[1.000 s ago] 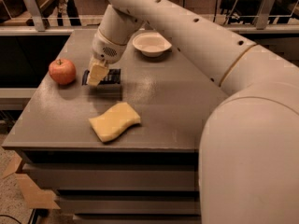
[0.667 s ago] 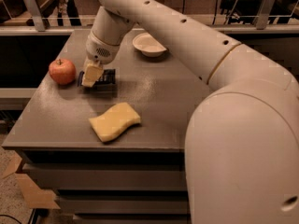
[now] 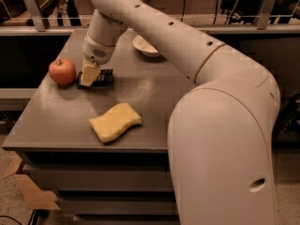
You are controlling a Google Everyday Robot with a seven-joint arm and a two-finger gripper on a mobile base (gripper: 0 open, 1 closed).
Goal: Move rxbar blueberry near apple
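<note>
Just right of the apple (image 3: 62,71), on the grey worktop (image 3: 154,97), the rxbar blueberry (image 3: 104,77) lies flat, near the fruit with a narrow gap between them. The tool (image 3: 89,75) is down over the end of the bar nearer the apple and hides most of it, so mostly the dark end farther from the apple shows. The tool is nearly closed on the bar, but I cannot tell whether it is starting to open. A yellow wavy sponge (image 3: 115,121) lies well apart from the apple, to its right and toward the front edge. A white bowl (image 3: 146,46) sits farther right of the apple, toward the back.
</note>
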